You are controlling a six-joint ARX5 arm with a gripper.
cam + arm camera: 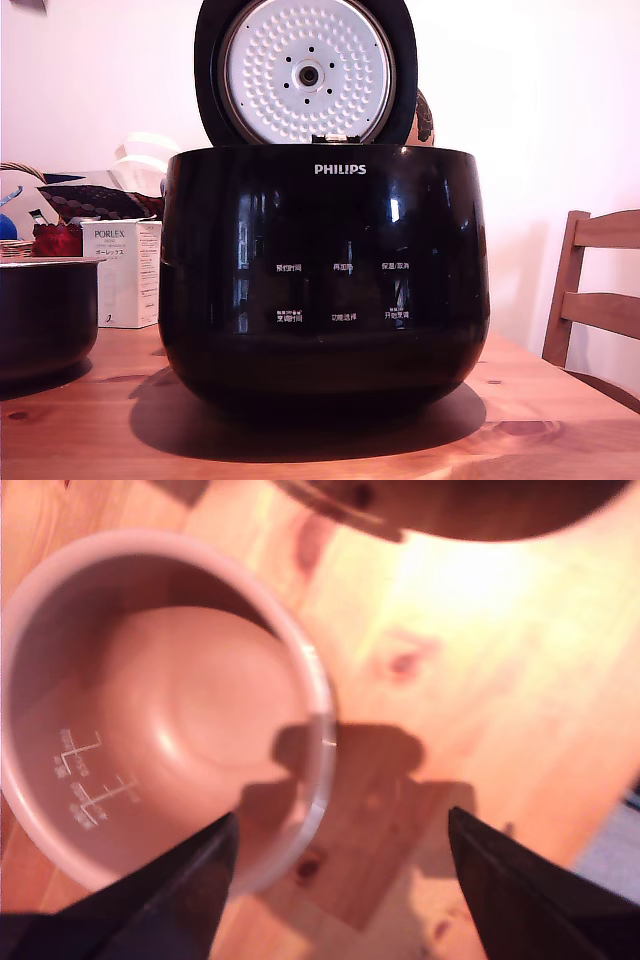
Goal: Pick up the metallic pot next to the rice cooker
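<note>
a: what can be read on the rice cooker [323, 280]?
b: "philips" in white, high on its front. under that name sit six small white button labels in two rows, in chinese characters too small to make out.
a: and beside the cooker?
b: a white box [122, 272] says "porlex". inside the metallic pot [150, 730], white level marks; their figures are blurred.

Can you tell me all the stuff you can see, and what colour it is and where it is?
Glossy black PHILIPS rice cooker: one, middle of table, lid up.
Dark round pot with pale rim: one, exterior view's left of the cooker.
White PORLEX box: one, behind the pot.
Wooden table: one, orange-brown, under everything.
Wooden chair: one, brown, exterior view's right.
Woven basket: one, far exterior left.
Claw: one, black, open, above the pot's rim.
</note>
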